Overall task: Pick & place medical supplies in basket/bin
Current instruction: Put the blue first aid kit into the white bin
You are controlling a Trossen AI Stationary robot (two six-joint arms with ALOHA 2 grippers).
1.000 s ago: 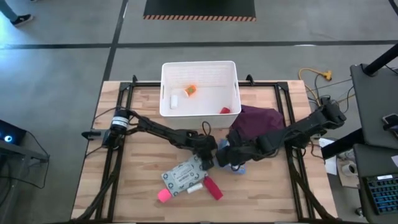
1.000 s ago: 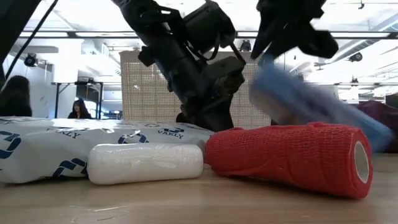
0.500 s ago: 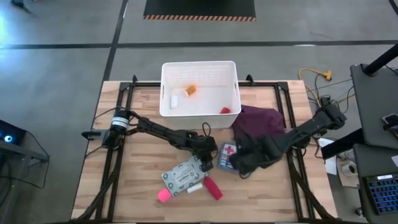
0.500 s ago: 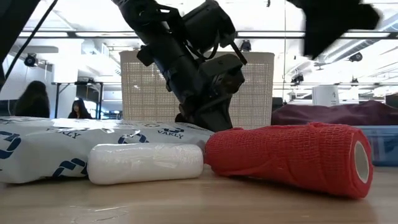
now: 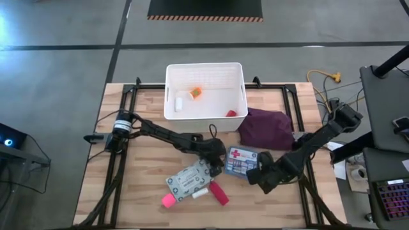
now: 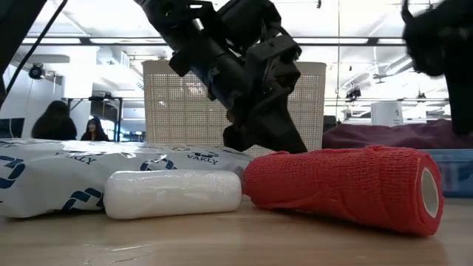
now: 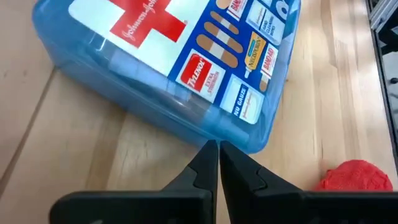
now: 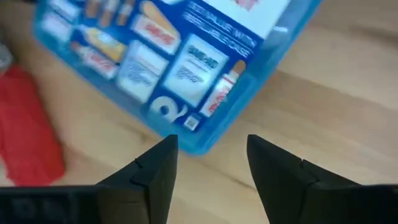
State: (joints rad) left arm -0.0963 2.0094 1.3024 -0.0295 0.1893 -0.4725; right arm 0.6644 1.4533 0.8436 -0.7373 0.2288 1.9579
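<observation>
The white bin stands at the far edge of my surface. Nearer than the bin lies the blue first-aid box, flat on the wood. Beside that box lie the grey-green packet, then the red roll and the white roll. My right end effector hangs just off the box's near corner, fingers spread wide, holding nothing. My left end effector has its fingers pressed together, tips at the box's edge, gripping nothing.

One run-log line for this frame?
first-aid box: flat on table | left gripper: shut, beside it | right gripper: open, empty | bin: holds three items
</observation>
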